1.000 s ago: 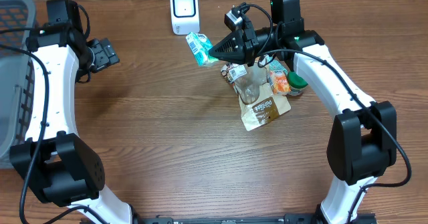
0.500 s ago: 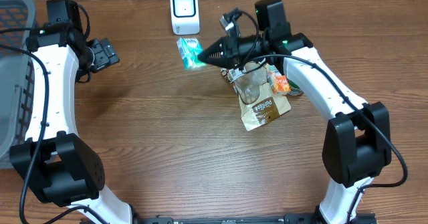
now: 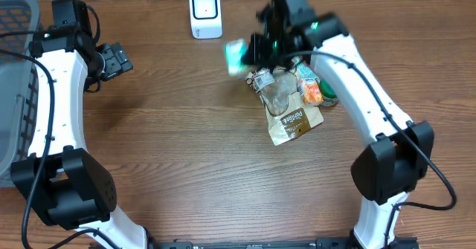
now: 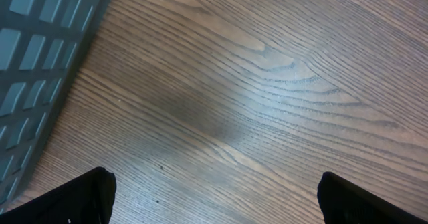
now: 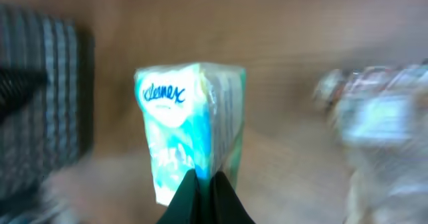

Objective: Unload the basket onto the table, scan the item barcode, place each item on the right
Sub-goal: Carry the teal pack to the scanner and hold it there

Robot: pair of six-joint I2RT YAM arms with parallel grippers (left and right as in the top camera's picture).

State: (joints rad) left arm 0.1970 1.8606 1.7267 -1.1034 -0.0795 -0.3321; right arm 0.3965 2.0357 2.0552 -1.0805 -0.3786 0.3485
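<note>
Pinching a small Kleenex tissue pack (image 5: 190, 130) by its lower edge, the right gripper (image 5: 205, 196) has its jaws pressed tight together on the wrapper, and the pack stands upright above them with the logo facing the wrist camera. From above, that pack is only a pale green blur, caught mid-swing, sitting between the white scanner (image 3: 205, 13) at the far edge of the table (image 3: 186, 145) and the pile of groceries (image 3: 286, 93) to the right. It is near the scanner but not touching it. In the pile I can make out a brown pouch (image 3: 294, 123) and an orange packet (image 3: 312, 91); the rest is too jumbled to name. Over on the other side, the left gripper (image 3: 115, 59) hangs with its jaws spread wide and nothing between them, over bare wood just beside the grey basket (image 3: 18, 70).
</note>
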